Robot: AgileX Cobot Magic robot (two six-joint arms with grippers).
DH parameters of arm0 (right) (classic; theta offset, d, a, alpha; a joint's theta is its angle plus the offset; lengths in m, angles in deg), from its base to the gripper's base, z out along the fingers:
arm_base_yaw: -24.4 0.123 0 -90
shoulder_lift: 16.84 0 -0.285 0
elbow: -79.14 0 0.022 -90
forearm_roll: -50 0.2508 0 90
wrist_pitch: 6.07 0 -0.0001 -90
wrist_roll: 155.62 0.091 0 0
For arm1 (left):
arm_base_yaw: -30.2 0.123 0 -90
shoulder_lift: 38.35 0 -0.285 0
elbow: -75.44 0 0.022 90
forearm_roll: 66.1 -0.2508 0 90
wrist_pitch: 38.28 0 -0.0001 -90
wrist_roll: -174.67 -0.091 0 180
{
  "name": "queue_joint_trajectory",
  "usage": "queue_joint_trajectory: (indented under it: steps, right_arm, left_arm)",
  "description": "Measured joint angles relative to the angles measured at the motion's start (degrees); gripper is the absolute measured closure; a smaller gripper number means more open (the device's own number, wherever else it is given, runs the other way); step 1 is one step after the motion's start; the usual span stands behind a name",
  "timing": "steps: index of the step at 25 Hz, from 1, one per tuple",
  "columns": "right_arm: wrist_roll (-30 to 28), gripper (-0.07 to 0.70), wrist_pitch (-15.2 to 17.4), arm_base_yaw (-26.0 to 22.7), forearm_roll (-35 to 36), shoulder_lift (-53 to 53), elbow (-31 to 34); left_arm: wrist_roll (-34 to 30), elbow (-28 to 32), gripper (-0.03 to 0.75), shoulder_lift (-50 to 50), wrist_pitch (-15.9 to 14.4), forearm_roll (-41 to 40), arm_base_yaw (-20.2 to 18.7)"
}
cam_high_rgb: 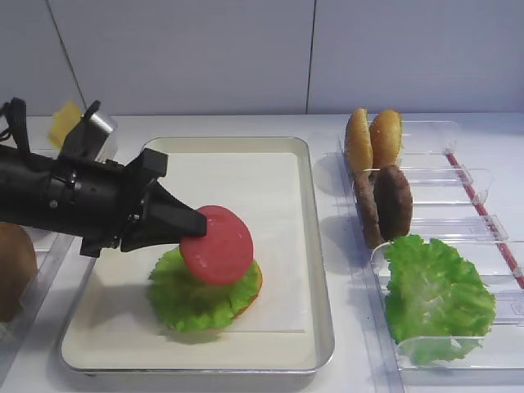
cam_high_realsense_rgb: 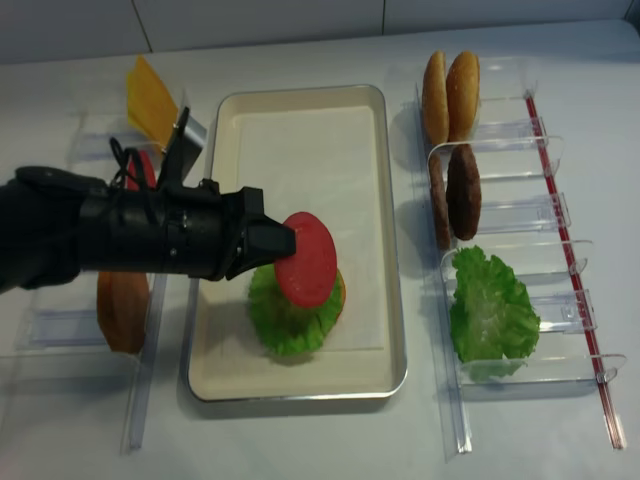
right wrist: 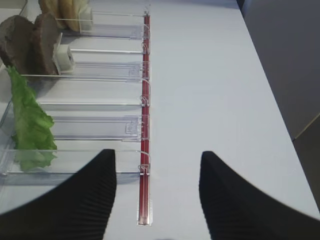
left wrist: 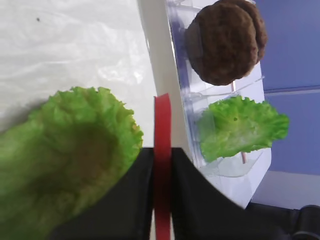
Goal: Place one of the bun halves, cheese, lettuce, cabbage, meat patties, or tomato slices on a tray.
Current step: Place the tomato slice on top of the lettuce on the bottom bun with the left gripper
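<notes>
The left pincer [cam_high_rgb: 190, 231] is clamped on a tomato slice [cam_high_rgb: 217, 244], holding it tilted just above the lettuce [cam_high_rgb: 192, 295] and bun half [cam_high_rgb: 253, 286] stacked on the tray [cam_high_rgb: 321, 270]. The right pincer [right wrist: 157, 175], jaws apart, hovers over the tabletop [right wrist: 210, 80] beside the clear holders [right wrist: 100, 127].

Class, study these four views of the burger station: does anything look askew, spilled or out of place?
Nothing is spilled or damaged. The flat round red tomato slice is tilted, held edge-on in the shut left tool above the ruffled green lettuce leaf on the paper-lined silver metal tray, not yet laid flat.
</notes>
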Motion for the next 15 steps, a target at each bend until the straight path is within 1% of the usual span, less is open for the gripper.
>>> queue_joint_trajectory:
  steps: [4,10,15]
  right_arm:
    - [0.0,0.23,0.0,0.0,0.0,0.0,0.0]
    - [0.0,0.23,0.0,0.0,0.0,0.0,0.0]
    - [0.1,0.23,0.0,0.0,0.0,0.0,0.0]
  left_arm:
    - [-1.4,0.0,0.653,1.3,-0.1,0.2,0.0]
    - [-1.6,0.0,0.653,1.5,0.0,-0.8,0.0]
    - [-0.6,0.0,0.653,1.5,1.9,-3.2,0.0]
